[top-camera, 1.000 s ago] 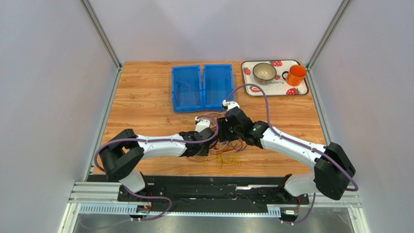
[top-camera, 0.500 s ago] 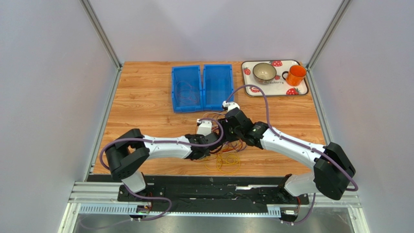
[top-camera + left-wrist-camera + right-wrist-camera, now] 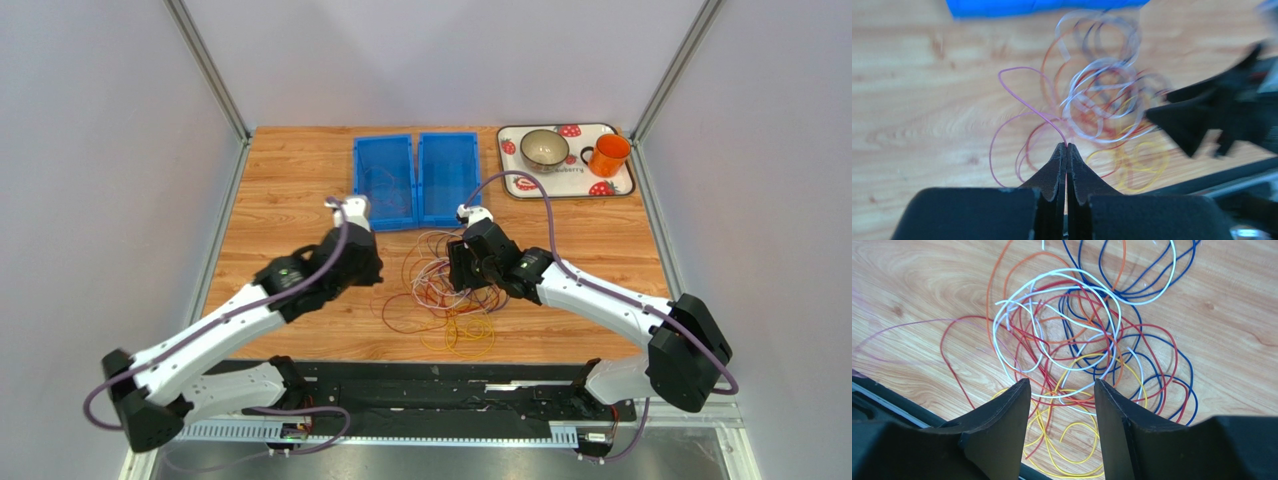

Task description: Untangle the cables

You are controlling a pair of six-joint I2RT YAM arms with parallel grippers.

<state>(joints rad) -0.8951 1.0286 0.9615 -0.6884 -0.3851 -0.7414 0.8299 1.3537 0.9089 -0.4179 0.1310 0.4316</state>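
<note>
Left gripper [image 3: 1067, 146] now pinching pink cable [image 3: 1027, 105], pulled leftward off tangle [image 3: 445, 282]

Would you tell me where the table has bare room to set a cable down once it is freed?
Bare table lies left of the blue bins, and between the tray and the right arm. The middle, between the left gripper and right gripper, is crowded with cables.

We see thin looped cables [image 3: 1079, 357]: red, white, blue, orange, yellow. The white tray [image 3: 545, 190] bears red strawberries.
</note>
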